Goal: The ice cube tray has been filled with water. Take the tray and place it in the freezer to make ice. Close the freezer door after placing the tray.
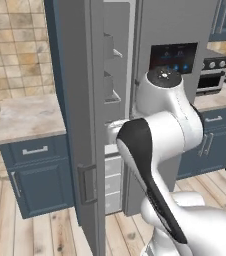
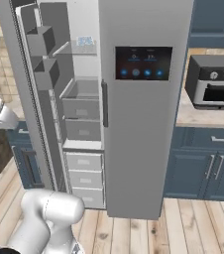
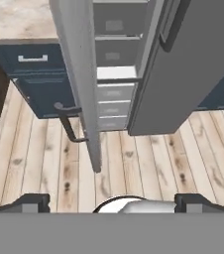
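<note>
The end effector [image 3: 112,201] hung empty, its two finger tips spread wide apart, above the wooden floor [image 3: 148,163]. Ahead of it stood the freezer [image 2: 84,114] with the freezer door [image 3: 77,74] swung open, edge-on just in front and slightly left. The ice cube tray [image 2: 85,41], its water [image 2: 85,40] pale blue, lay far ahead on an upper shelf inside.
</note>
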